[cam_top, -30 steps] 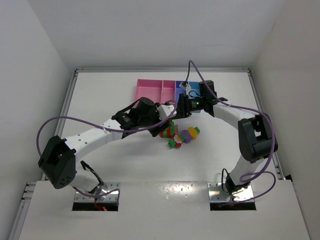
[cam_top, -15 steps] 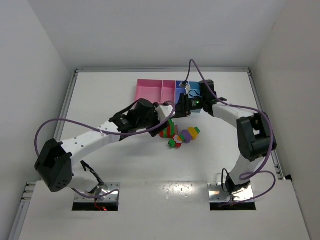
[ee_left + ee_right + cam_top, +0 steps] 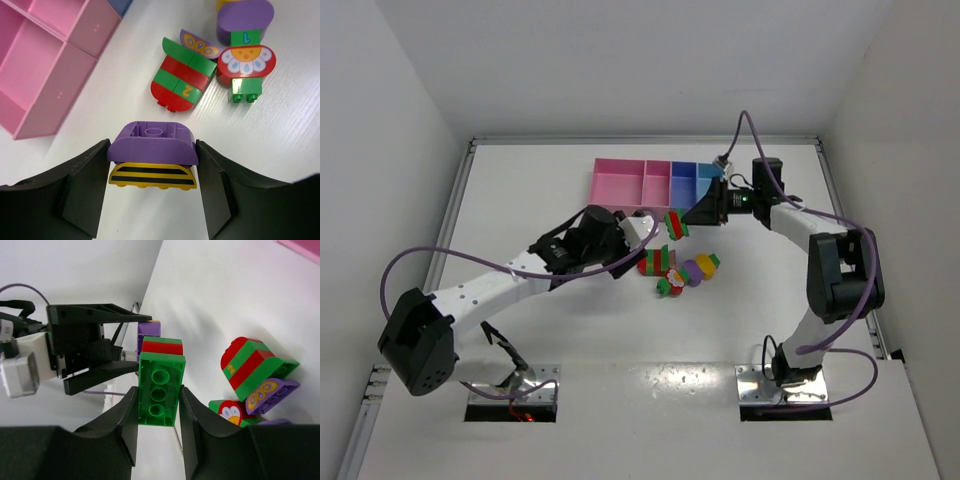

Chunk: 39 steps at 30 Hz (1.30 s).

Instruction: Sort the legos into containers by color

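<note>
Landmark: loose pile of bright plastic bricks (image 3: 677, 271) at mid-table. All places are referred to it.

In the pile are noted a red-and-green striped rounded stack (image 3: 181, 82) marked "2", a red flower-printed brick (image 3: 245, 61) and a small green brick (image 3: 245, 91).

Just beyond the pile, to its left: the left gripper (image 3: 152, 150) is closed part-way on a two-brick stack of purple arch over yellow black-striped half-round (image 3: 152, 179). Its long axis is laid crosswise, from finger to finger, with the hollow purple underside turned to the wrist camera.

Farther back, between pile and bins: the right gripper (image 3: 158, 392) is clamped tight on a green-and-red striped stack (image 3: 160, 372), held off the table. The long axis is run across the way the fingers point, at their tips.

Farthest: row of joined shallow plastic bins, namely wide pink (image 3: 618, 183), narrow pink (image 3: 656, 181), purple-blue (image 3: 683, 178) and light blue (image 3: 706, 173).
</note>
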Each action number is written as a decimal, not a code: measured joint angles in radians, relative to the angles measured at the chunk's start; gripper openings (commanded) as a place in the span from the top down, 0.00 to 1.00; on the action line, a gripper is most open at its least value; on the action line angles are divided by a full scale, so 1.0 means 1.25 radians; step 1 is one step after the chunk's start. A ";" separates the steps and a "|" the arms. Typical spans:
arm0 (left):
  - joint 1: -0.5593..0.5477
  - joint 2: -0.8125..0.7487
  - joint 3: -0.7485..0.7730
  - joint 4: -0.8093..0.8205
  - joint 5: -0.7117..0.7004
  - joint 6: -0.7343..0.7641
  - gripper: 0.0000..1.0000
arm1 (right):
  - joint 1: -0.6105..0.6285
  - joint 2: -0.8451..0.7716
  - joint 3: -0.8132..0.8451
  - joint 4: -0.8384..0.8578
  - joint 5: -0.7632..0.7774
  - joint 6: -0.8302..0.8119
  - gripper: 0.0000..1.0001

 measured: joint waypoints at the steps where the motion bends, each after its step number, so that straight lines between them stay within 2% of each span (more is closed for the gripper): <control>1: 0.003 0.000 -0.002 -0.003 -0.001 0.000 0.62 | -0.009 -0.002 -0.001 0.000 0.000 0.000 1.00; 4: 0.018 0.000 -0.012 -0.009 0.004 -0.011 0.62 | -0.022 -0.006 -0.002 0.000 0.000 -0.001 1.00; 8: 0.057 0.002 -0.018 -0.016 0.027 -0.055 0.54 | -0.030 -0.008 -0.002 -0.001 0.000 -0.003 1.00; 12: 0.096 0.028 -0.022 -0.012 0.036 -0.118 0.38 | -0.036 -0.018 -0.007 -0.005 0.000 -0.005 1.00; 15: 0.109 0.054 -0.040 -0.012 0.036 -0.156 0.32 | -0.042 -0.037 -0.016 -0.009 -0.001 -0.009 1.00; 22: 0.160 0.144 -0.053 -0.017 0.082 -0.220 0.10 | -0.045 -0.082 -0.042 -0.014 -0.001 -0.017 1.00; 25: 0.187 0.164 -0.052 -0.018 0.109 -0.232 0.07 | -0.045 -0.086 -0.051 -0.021 -0.001 -0.022 1.00; 29: 0.258 0.185 -0.018 -0.037 0.222 -0.259 0.09 | -0.043 -0.086 -0.055 -0.027 -0.003 -0.024 1.00; 33: 0.335 0.212 0.084 -0.028 0.447 -0.315 0.10 | -0.034 -0.086 -0.055 -0.023 -0.019 -0.024 1.00; 39: 0.349 0.266 0.142 0.111 0.724 -0.469 0.10 | 0.000 -0.085 -0.053 -0.008 -0.057 -0.021 1.00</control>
